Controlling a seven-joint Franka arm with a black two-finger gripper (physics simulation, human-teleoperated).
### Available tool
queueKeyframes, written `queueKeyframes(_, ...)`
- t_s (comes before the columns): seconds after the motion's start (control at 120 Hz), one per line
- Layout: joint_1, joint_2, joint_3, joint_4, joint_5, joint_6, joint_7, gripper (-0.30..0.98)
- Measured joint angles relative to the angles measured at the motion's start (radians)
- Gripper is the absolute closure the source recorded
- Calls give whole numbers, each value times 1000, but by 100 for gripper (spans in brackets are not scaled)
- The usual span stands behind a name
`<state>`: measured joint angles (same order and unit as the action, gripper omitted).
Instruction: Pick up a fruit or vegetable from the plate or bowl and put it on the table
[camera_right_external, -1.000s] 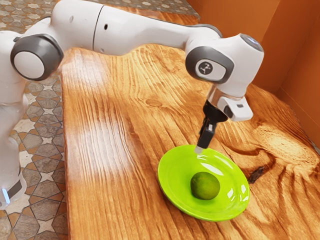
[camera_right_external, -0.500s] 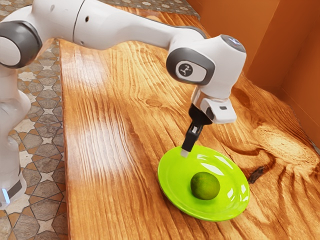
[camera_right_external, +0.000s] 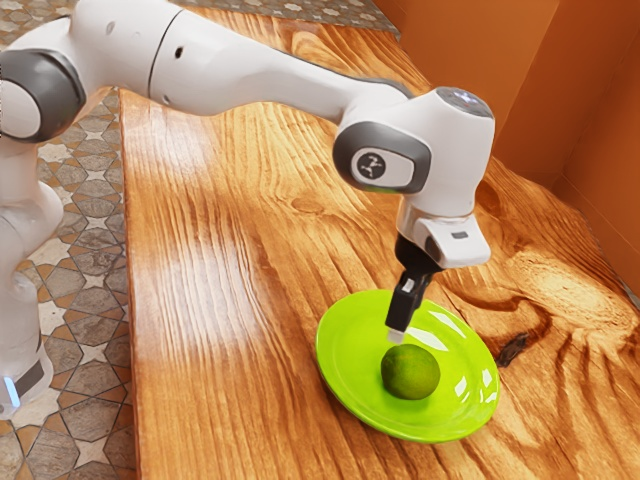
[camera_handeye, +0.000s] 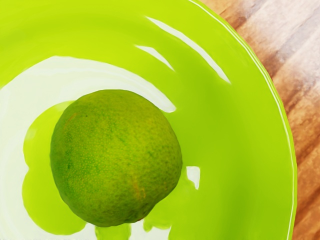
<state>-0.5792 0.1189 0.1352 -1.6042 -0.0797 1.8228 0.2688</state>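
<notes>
The end effector (camera_right_external: 397, 335) now hangs lower than a moment ago and further toward the exterior view's right, its tip near the lime (camera_right_external: 410, 373); I can't tell whether it is open or closed; the lime rests unmoved on the green plate (camera_right_external: 345, 350); the approach looks nearly done, leaving the grasp and the carry to the desk (camera_right_external: 220, 300).

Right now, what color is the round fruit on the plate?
The fruit is green with yellowish patches; the wrist view shows it best.
</notes>
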Motion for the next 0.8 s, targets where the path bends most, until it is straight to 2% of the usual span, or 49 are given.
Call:
queueKeyframes(0.242,11,1,46,-28,-1,13,7,0)
queueKeyframes(0.8,10,52,44,-22,-15,111,16,0)
